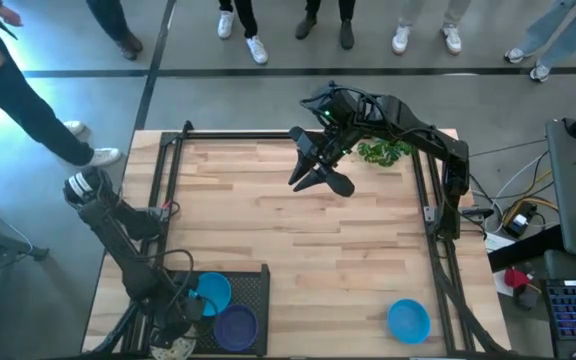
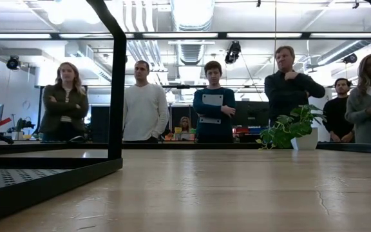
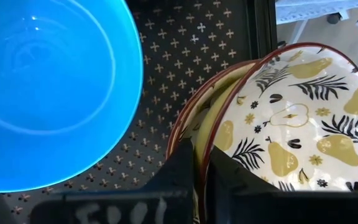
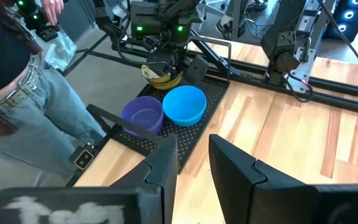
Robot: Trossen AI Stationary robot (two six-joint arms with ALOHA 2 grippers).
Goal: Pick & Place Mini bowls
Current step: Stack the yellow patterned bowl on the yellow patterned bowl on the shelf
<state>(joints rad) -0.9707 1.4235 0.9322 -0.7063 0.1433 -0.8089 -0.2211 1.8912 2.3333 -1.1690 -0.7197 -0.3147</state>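
My left pincer [image 1: 175, 343] is down at the near left corner of the desk [image 1: 298, 250], over the black perforated tray [image 1: 253, 285]. Its fingers are nearly shut, pinching the rim of a cream bowl painted with pears [image 3: 297, 124]; a second cream bowl [image 3: 213, 109] stands tilted right behind it, touching. On the tray itself, just beside that pincer, sit a bright blue bowl [image 1: 211, 291] and a purple bowl [image 1: 235, 325], side by side and touching.

To the right of the tray, well apart from it near the desk's front right corner, another blue bowl [image 1: 408, 320] lies on the bare wood.

Farther from the tray, over the far middle of the desk, my right pincer [image 1: 318, 178] hangs in the air with its fingers partly apart and nothing between them. A leafy green plant [image 1: 383, 152] sits just beyond it. People stand past the far edge.
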